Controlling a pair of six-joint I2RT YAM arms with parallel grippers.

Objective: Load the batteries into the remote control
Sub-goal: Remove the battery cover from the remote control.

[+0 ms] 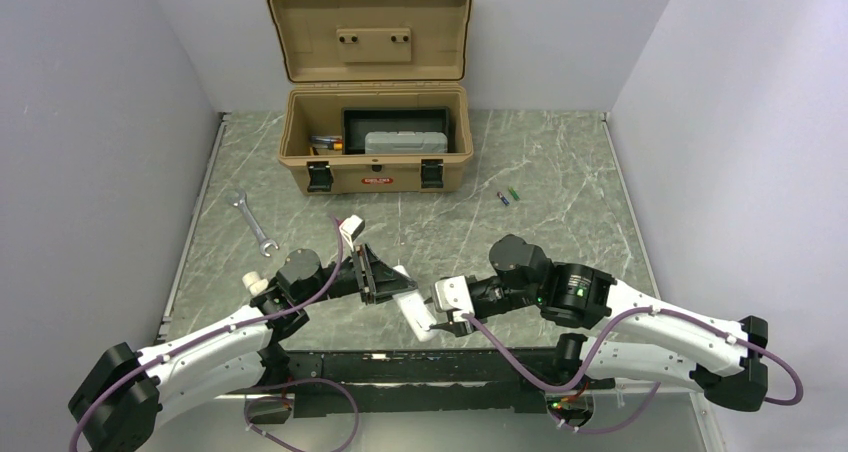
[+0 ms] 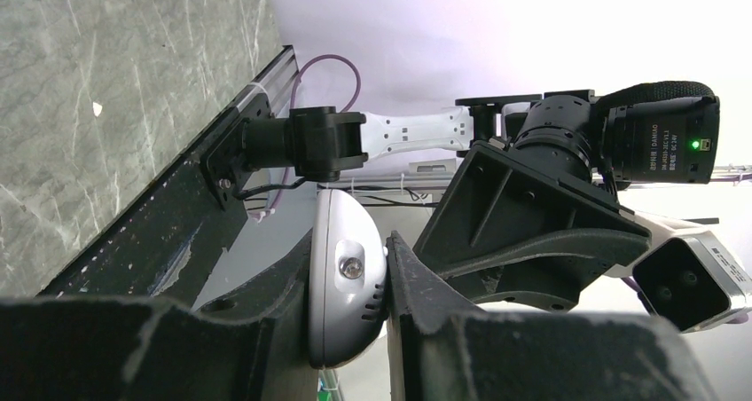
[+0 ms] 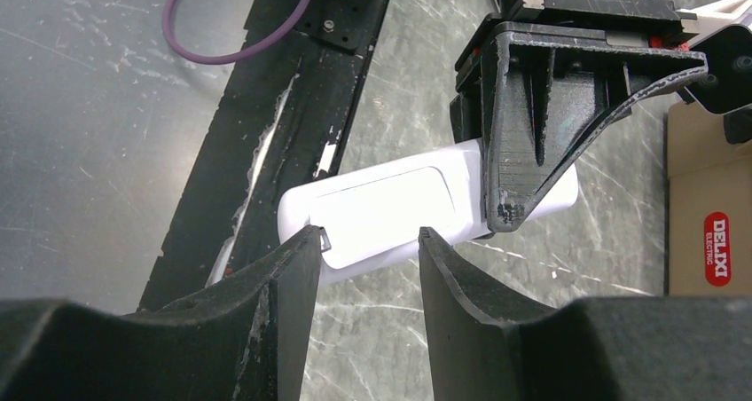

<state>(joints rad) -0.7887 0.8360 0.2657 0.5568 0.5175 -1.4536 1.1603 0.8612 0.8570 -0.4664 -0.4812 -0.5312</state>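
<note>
Before the open tan toolbox (image 1: 375,162) on the table (image 1: 570,162), the left gripper (image 1: 392,284) clamps the remote control (image 1: 415,317) aloft, the right gripper (image 3: 364,241) half open at its free end, the batteries (image 1: 508,196) lying right of the box.

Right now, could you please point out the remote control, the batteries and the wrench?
remote control (image 3: 381,204): right wrist view, centre panel.
batteries (image 1: 503,199): top view, purple cell.
wrench (image 1: 251,221): top view, shaft.
</note>
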